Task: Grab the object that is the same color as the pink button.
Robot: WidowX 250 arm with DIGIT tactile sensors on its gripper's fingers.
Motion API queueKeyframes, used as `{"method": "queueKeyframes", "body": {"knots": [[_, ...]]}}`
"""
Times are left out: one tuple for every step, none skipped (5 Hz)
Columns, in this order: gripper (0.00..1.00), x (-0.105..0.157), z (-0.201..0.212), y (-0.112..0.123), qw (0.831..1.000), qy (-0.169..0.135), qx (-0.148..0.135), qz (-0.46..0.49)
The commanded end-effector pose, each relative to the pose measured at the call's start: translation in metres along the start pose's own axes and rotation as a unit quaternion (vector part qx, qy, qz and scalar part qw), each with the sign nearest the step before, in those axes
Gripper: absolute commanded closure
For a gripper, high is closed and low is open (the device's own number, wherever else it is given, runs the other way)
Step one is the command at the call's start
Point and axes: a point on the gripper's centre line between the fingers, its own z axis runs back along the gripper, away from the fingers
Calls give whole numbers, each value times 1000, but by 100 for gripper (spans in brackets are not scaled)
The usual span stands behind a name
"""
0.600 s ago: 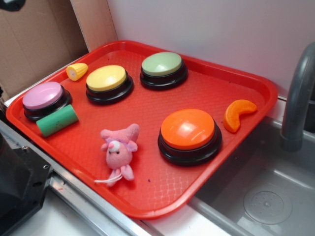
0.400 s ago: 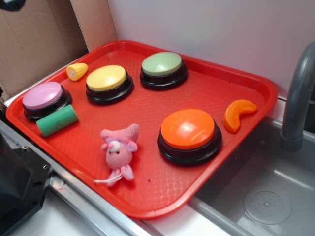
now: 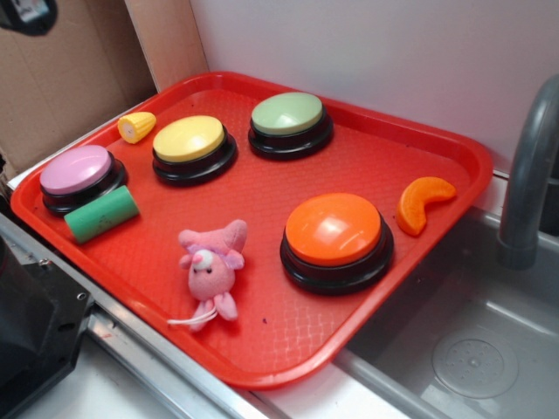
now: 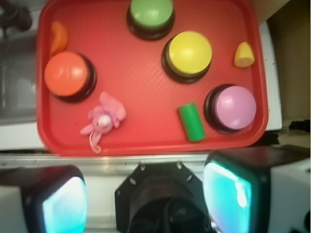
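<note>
The pink plush animal (image 3: 212, 266) lies on the red tray (image 3: 262, 188) near its front edge, its white string tail pointing toward the edge. It also shows in the wrist view (image 4: 103, 119). The pink button (image 3: 77, 171) stands at the tray's left end, next to a green cylinder (image 3: 102, 214). It shows in the wrist view (image 4: 234, 108) too. My gripper (image 4: 146, 199) is open and empty, its teal pads (image 4: 63, 204) wide apart. It hangs high, off the tray's front edge, far from the plush. Only a dark part of it (image 3: 26, 13) shows in the exterior view.
The tray also holds a yellow button (image 3: 189, 140), a green button (image 3: 287, 114), a large orange button (image 3: 334, 230), an orange slice (image 3: 423, 202) and a yellow corn piece (image 3: 136, 127). A grey sink (image 3: 472, 349) with a faucet (image 3: 528, 175) lies to the right. Cardboard (image 3: 70, 70) stands behind.
The dark part of the gripper at the top left corner has come a little further into the exterior view. Nothing on the tray has moved.
</note>
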Motion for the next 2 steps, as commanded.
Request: {"method": "queueKeyframes", "body": {"knots": [[0, 20, -42, -25, 996, -57, 40, 49], [0, 31, -79, -40, 998, -47, 22, 45]]}}
